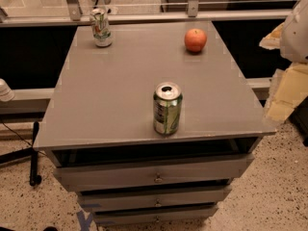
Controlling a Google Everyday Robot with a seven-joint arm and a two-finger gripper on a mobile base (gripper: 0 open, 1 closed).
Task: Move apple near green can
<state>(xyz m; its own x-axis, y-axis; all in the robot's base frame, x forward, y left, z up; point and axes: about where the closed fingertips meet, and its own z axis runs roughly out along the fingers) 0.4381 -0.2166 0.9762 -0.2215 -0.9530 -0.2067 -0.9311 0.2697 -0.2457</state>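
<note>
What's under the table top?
Three drawers with small knobs sit under the table top; what's inside them is hidden. The gripper is in view; nothing holds the apple or green can.

The apple (195,40) is red-orange, the green can (167,109) white-streaked, the table (120,90) grey, the right-edge tool (297,28) white.

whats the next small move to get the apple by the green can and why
Probably bring the gripper, in view now, over the round red-orange apple at the far right of the grey tabletop. It lies untouched, well apart from the upright green-and-white soda can near the front edge, so reaching it likely comes first.
</note>
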